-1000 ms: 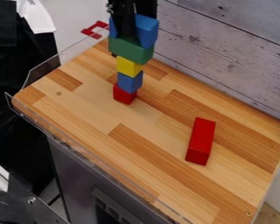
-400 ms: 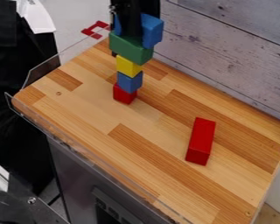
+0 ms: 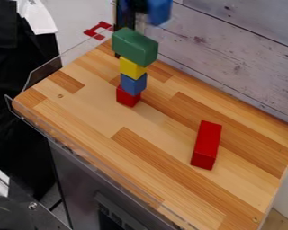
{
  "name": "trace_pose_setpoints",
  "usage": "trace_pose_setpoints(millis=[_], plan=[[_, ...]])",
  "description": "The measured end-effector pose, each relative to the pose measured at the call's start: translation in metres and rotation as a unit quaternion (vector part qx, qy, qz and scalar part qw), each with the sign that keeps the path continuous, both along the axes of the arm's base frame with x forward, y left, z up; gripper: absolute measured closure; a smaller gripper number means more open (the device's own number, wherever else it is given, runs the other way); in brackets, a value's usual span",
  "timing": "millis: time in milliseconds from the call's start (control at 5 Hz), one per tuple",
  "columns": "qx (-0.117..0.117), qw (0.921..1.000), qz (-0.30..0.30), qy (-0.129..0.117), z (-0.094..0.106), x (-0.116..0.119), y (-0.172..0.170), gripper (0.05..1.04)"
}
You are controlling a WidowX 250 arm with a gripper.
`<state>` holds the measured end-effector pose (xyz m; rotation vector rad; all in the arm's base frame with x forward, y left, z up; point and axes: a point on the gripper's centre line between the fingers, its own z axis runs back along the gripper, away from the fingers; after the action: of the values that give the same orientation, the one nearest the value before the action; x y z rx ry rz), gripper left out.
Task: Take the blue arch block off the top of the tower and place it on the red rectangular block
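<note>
Hanging at the top edge of the frame, left of centre, the black two-finger gripper (image 3: 136, 10) has its fingers closed around a bright blue block (image 3: 159, 11), which shows on both sides of the dark finger. The held block is above a tower of coloured blocks and apart from it in the view.

The tower stands upright in the upper middle-left of the frame, on a wooden tabletop (image 3: 158, 132) made of light and darker strips. At its foot is a red cube (image 3: 127, 96), with a small blue cube (image 3: 133, 84) on that and a yellow cube (image 3: 132, 68) next. A long green block (image 3: 134, 48) lies crosswise on top, its ends reaching past the yellow cube.

Well apart from the tower, right of centre and lower in the frame, a long red rectangular block (image 3: 206, 144) lies flat on the wood. A red bracket-like piece (image 3: 90, 32) shows beyond the table at the upper left. Clear plastic edging (image 3: 45, 74) runs along the table's left side, and a whitish wood-plank wall (image 3: 231, 54) rises at the upper right
</note>
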<state>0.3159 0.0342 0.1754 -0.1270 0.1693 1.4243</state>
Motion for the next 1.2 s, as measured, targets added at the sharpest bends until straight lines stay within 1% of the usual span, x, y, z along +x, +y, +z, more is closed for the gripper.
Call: trace_pose_setpoints(millis=[200, 400, 600, 800, 1000, 1200], plan=[[0.005, 0.9912, -0.131, -0.02, -0.004, 0.006, -0.046, 0.497], [0.01, 0.966, -0.253, 0.054, -0.033, -0.001, -0.089, 0.497], [-0.024, 0.9295, -0.364, 0.052, -0.061, -0.016, -0.113, 0.497], [-0.052, 0.9204, -0.385, 0.042, -0.084, -0.027, -0.119, 0.497], [-0.073, 0.9127, -0.401, 0.028, -0.091, -0.03, -0.125, 0.497], [-0.082, 0.8952, -0.438, 0.015, -0.098, -0.027, -0.128, 0.497]])
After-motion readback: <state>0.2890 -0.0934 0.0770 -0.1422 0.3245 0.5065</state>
